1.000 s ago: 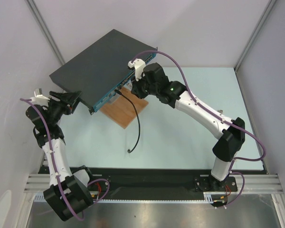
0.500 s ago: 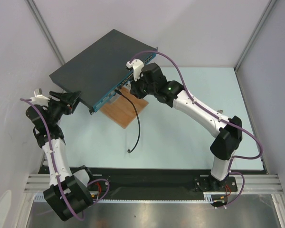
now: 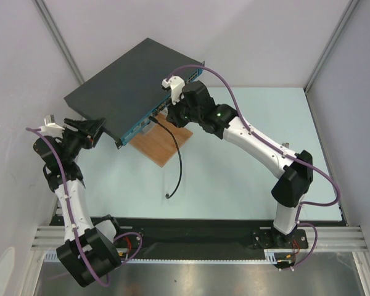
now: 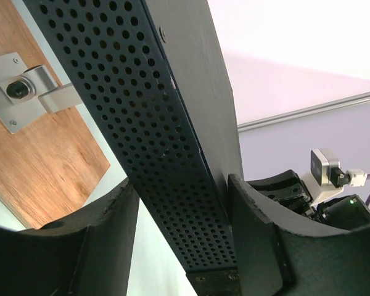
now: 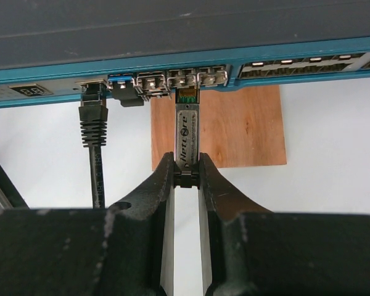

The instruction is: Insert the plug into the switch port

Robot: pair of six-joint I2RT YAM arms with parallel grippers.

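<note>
Pale table (image 3: 234, 172): one switch (image 3: 129, 80), one board (image 3: 163, 145), one plug (image 5: 186, 132), one cable (image 3: 179, 166).

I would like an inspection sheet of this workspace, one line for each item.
Surface: pale green tabletop, no damage seen.
Job's things: dark grey flat switch, teal front, its front edge above the board; silver labelled plug, tip at a port's mouth, body outside.
Clutter: brown wooden board carrying a silver metal fitting.
Grippers: left gripper clamped across the switch's perforated side; right gripper shut on the plug.
Cables: black cable plugged into the switch front, loose end on the tabletop; purple arm cables.
Surroundings: white walls, aluminium rail at the near edge.
</note>
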